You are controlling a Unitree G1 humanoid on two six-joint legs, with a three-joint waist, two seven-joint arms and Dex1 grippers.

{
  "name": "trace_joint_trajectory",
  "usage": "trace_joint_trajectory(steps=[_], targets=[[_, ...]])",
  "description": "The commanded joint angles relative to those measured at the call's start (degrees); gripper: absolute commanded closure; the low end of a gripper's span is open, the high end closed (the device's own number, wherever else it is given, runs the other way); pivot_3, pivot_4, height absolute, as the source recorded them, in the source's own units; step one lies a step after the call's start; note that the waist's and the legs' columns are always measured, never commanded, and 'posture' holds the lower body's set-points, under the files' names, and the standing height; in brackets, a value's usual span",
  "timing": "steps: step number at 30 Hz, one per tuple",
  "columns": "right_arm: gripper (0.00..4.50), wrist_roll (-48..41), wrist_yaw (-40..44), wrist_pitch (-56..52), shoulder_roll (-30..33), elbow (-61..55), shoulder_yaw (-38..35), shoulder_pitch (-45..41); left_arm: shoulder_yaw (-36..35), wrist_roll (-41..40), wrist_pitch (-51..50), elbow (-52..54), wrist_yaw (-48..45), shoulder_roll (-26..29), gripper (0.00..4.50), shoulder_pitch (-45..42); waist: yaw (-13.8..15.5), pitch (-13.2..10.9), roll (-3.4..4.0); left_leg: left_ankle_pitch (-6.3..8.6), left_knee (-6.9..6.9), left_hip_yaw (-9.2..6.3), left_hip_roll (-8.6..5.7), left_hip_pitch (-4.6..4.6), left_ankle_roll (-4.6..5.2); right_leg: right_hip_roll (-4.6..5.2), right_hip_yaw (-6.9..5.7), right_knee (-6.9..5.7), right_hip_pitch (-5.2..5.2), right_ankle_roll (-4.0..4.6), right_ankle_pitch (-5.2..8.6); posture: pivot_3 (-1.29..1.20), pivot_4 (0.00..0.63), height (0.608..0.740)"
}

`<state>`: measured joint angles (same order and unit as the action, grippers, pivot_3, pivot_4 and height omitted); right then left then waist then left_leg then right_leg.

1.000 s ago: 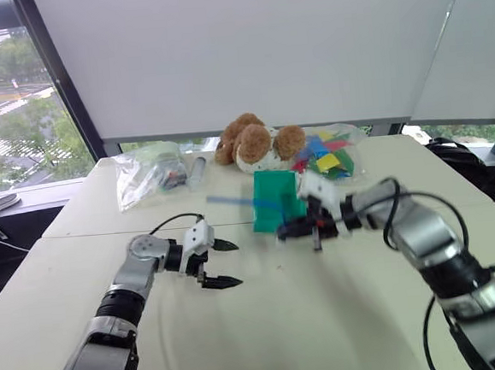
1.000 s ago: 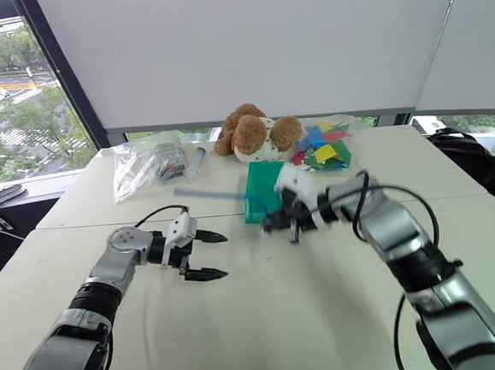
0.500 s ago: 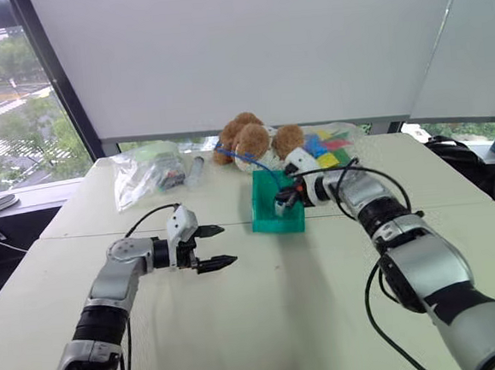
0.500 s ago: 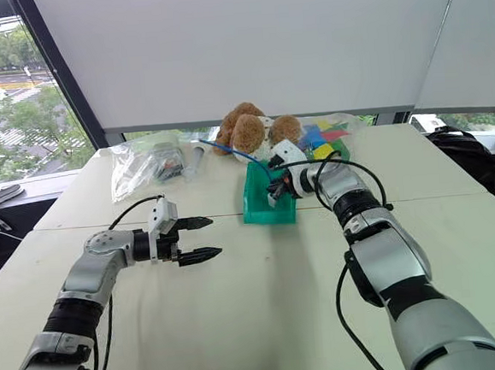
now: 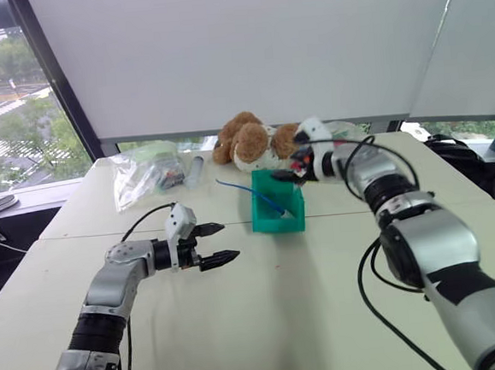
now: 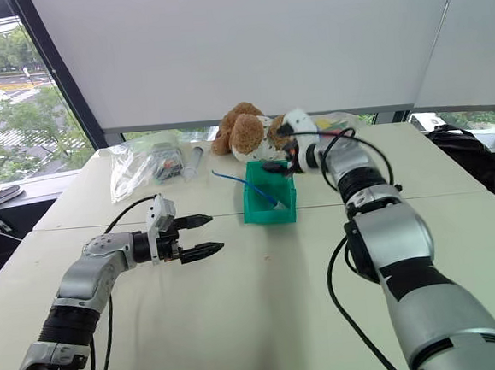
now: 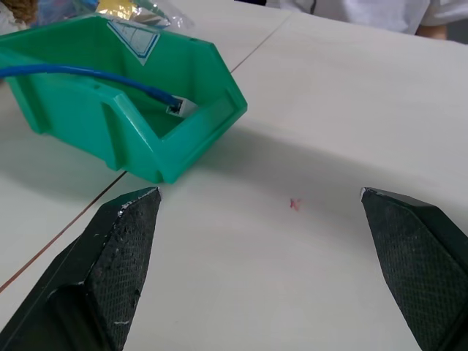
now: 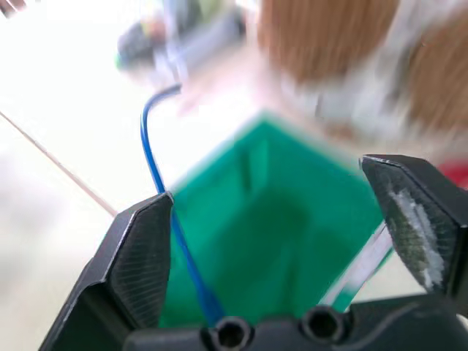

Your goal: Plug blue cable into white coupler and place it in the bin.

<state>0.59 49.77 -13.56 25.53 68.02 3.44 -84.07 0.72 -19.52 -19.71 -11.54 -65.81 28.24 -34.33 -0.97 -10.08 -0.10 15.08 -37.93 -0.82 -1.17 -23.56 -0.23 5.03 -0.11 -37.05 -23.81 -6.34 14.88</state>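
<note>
The teal-green bin (image 5: pixel 277 210) stands mid-table. The blue cable (image 5: pixel 246 189) runs down into it, its free end sticking out over the bin's left wall above the table. In the left wrist view the cable (image 7: pixel 88 73) ends at the white coupler (image 7: pixel 180 107) lying on the bin's floor (image 7: pixel 168 124). My right gripper (image 5: pixel 293 169) hovers open just above the bin's far rim, holding nothing; its wrist view looks down on the bin (image 8: pixel 292 248) and the cable (image 8: pixel 157 183). To the left of the bin, my left gripper (image 5: pixel 215 244) stands open and empty above the table.
A brown plush toy (image 5: pixel 253 142) lies behind the bin. A clear bag of small items (image 5: pixel 148 171) sits at the back left, and a bag of coloured pieces (image 6: pixel 333 127) at the back right. A seam (image 5: pixel 106 234) crosses the table.
My right gripper opened and let go of the cable, then rose and moved back from inside the bin. The cable now rests in the bin. My left gripper rose a little.
</note>
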Motion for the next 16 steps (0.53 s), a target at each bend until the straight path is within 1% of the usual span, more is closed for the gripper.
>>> trace_joint_trajectory(steps=[1,3,5,7,8,10,11,14,16], targets=[[0.05,-2.19,6.79,-6.17,5.54,-19.36,-0.35,5.54,-1.03,-1.43,-0.43,2.61,0.15,1.29,0.00,-0.28,0.17,0.01,-0.04,0.00,0.00,0.01,0.00,0.00,0.00,0.00,0.00,0.01,0.01,0.00,0.00,0.00,0.150,0.740],[0.05,-5.39,9.88,-15.73,9.65,-39.17,-0.97,14.74,-1.19,-1.64,-0.71,2.93,0.18,1.92,0.00,-0.25,0.35,0.01,-0.04,0.01,-0.01,-0.08,0.00,-0.01,0.01,0.00,-0.02,0.06,0.08,0.00,0.00,0.00,0.150,0.740],[0.05,-9.24,11.50,-25.44,15.00,-60.06,-2.70,26.49,-1.56,-1.76,-1.01,3.45,0.32,3.05,0.00,-0.24,0.49,0.01,-0.05,0.01,-0.01,-0.23,-0.03,-0.04,0.02,0.00,-0.06,0.10,0.16,0.00,0.00,0.00,0.150,0.740],[0.05,-13.50,11.93,-33.70,19.54,-76.75,-6.16,37.50,-2.27,-2.21,-1.77,4.36,0.73,4.28,0.00,-0.17,0.65,-0.01,-0.04,0.03,-0.02,-0.23,-0.05,-0.09,0.04,0.01,-0.05,0.09,0.10,0.00,0.00,0.00,0.150,0.740],[0.05,-15.74,11.72,-37.12,21.08,-82.93,-8.33,41.98,-2.58,-2.50,-2.20,4.90,0.97,4.80,0.00,-0.03,0.53,-0.03,-0.04,0.03,-0.04,-0.26,-0.05,-0.19,0.05,0.01,-0.06,0.10,0.04,0.00,0.00,0.00,0.150,0.740],[0.05,-20.10,11.88,-41.51,23.39,-93.06,-13.45,50.70,-3.06,-2.97,-2.95,6.50,1.47,5.70,0.00,0.63,0.28,-0.07,0.02,0.03,-0.06,-0.24,-0.04,-0.24,0.05,0.01,-0.05,0.11,-0.02,0.00,0.01,0.00,0.150,0.740],[0.05,-22.42,11.28,-43.81,23.36,-96.93,-16.24,53.83,-3.35,-3.28,-3.60,7.48,1.82,6.01,0.00,1.08,0.12,-0.08,0.00,0.03,-0.06,-0.22,-0.04,-0.28,0.05,0.01,-0.04,0.11,-0.06,0.00,0.01,0.00,0.150,0.740],[0.05,-27.25,7.49,-49.62,21.86,-103.47,-22.68,59.10,-4.01,-4.43,-5.65,10.63,3.13,6.79,0.00,2.62,-0.01,-0.09,-0.01,0.03,-0.07,-0.14,0.03,0.03,0.05,-0.01,-0.02,0.12,0.15,0.01,0.01,0.00,0.150,0.740],[0.05,-28.91,5.80,-51.11,21.78,-105.53,-25.62,61.95,-4.57,-5.40,-7.22,12.56,3.77,7.43,0.00,3.61,0.11,-0.09,-0.02,0.03,-0.07,-0.15,0.08,0.29,0.05,-0.03,-0.03,0.16,0.43,0.03,0.03,0.00,0.150,0.740]])
